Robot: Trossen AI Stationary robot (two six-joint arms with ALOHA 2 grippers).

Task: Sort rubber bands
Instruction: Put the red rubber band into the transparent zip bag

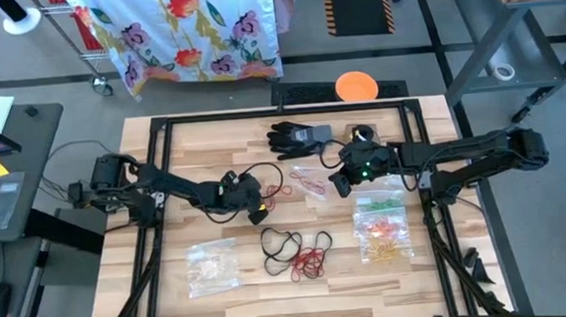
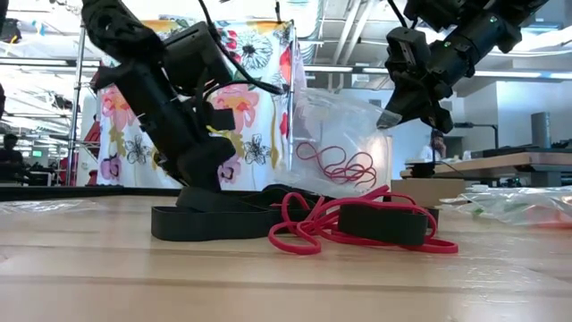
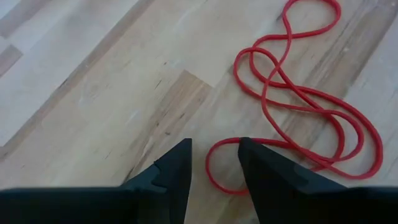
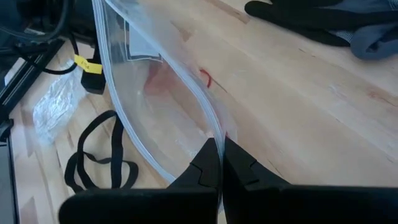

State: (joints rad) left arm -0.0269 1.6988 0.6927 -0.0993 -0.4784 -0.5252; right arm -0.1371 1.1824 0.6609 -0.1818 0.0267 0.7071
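- Left tool (image 3: 214, 165) sits low over the bench (image 3: 93, 93), fingers parted and gripping nothing; one strand of a red band (image 3: 298, 93) lies between the tips.
- Right tool (image 4: 219, 163) is raised, clenched on the rim of a clear bag (image 4: 155, 93) holding red bands.
- More red and black bands (image 1: 298, 252) lie loose mid-bench; several further bags sit beside them.
- Bands look light, limp and stretchy, prone to snag on each other; judged best pinched on a single strand clear of the tangle.
- Bench is pale wood planks, smooth and flat.
- Beyond the bench, a floral cloth (image 1: 184, 30) hangs.
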